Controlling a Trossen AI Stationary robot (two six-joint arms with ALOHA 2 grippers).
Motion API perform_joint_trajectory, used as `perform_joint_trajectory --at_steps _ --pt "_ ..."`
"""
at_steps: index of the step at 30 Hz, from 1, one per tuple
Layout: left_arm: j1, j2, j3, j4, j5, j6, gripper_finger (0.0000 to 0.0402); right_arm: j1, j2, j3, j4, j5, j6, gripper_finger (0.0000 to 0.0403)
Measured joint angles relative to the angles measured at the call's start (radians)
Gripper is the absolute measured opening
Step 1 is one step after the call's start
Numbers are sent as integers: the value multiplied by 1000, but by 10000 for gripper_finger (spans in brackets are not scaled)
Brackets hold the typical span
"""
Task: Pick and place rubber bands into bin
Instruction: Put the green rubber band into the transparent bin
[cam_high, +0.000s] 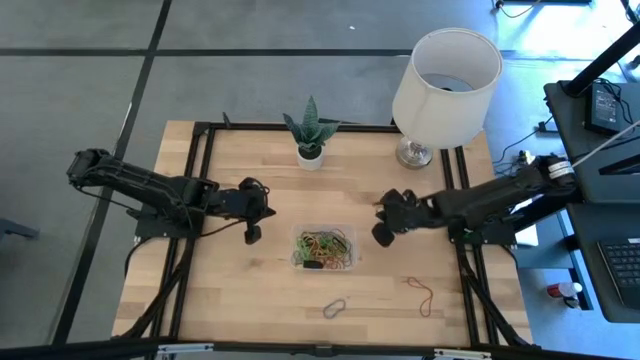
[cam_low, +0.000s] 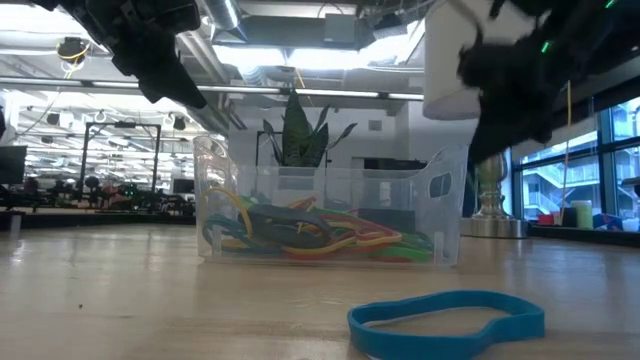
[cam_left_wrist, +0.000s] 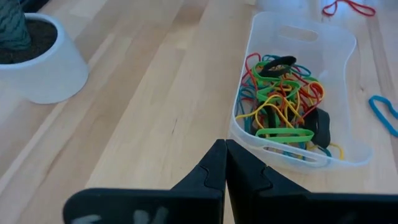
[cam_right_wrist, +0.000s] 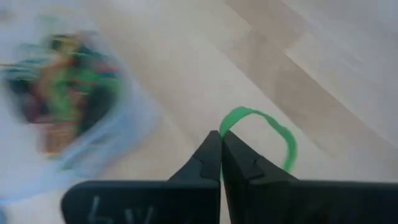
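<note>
The clear bin (cam_high: 323, 248) sits mid-table with several coloured rubber bands (cam_left_wrist: 281, 99) inside it. My right gripper (cam_right_wrist: 221, 138) hangs above the wood just right of the bin (cam_right_wrist: 68, 106), shut on a green rubber band (cam_right_wrist: 273, 127). My left gripper (cam_left_wrist: 224, 147) hovers shut just left of the bin (cam_left_wrist: 298, 93) with nothing in it. A blue band (cam_low: 445, 318) and a red band (cam_high: 422, 293) lie flat on the table nearer the front edge. My right gripper pinches the green rubber band at one end of its loop (cam_right_wrist: 229, 122) between its two fingertips. The fingers slant downward. The rest of the loop curves out past the fingertips, lifted clear of the table.
A white plant pot (cam_high: 310, 155) and a lamp with a white shade (cam_high: 445, 80) stand at the far side of the table. Bare wood lies in front of the bin, around the blue band (cam_high: 335, 307).
</note>
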Motion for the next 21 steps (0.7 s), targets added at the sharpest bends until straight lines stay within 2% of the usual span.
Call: perform_joint_trajectory --at_steps 4,9,21 --pt "0 0 0 -9 -3 0 2 122 1 77 0 91 7 1" --pt "0 0 0 -9 -9 55 2 207 94 243 -2 205 4 1" --pt "-15 -32 0 -52 26 133 2 210 561 718 -40 204 -16 0"
